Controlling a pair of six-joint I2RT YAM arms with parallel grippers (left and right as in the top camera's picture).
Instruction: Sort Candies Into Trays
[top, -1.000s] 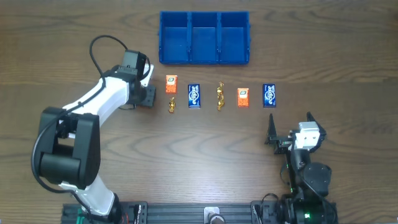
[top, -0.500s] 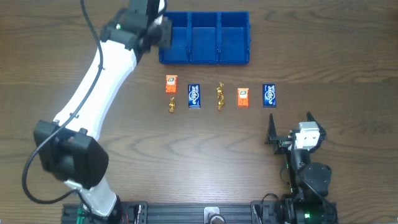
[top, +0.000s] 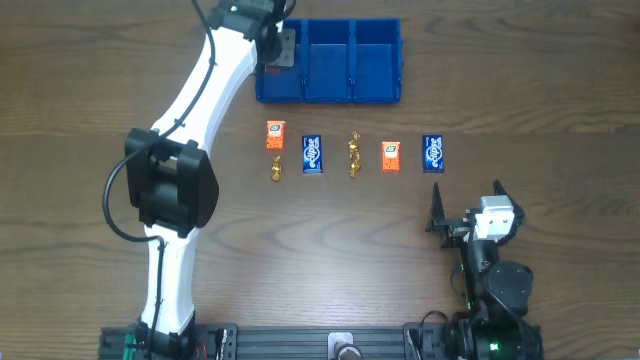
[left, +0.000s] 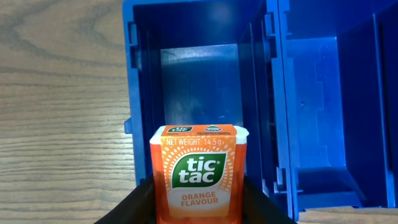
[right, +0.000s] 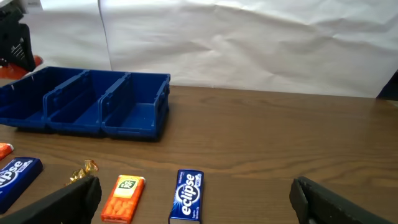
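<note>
The left gripper (left: 199, 208) clamps an orange candy box (left: 199, 171) between its jaws, directly over the end compartment of the blue tray (left: 273, 93). The right gripper (right: 193, 191) has its jaws wide apart, with a blue mint packet (right: 188, 198) and a second orange box (right: 124, 198) lying just ahead.

The left arm (top: 205, 90) is built of smooth white plastic links joined by bulky black cylindrical joint housings (top: 168, 190), with a thin black cable (top: 108, 205) looping out beside it. The left gripper (top: 281, 47) is black, with two flat dark fingers (left: 134, 208). The right arm (top: 490, 275) is mostly black, made of rounded motor housings, with a small white block (top: 495, 213) at the wrist and a green light (top: 492, 348) at its base. The right gripper (top: 467, 203) is black, with two matte wedge-shaped fingers (right: 74, 199).
</note>
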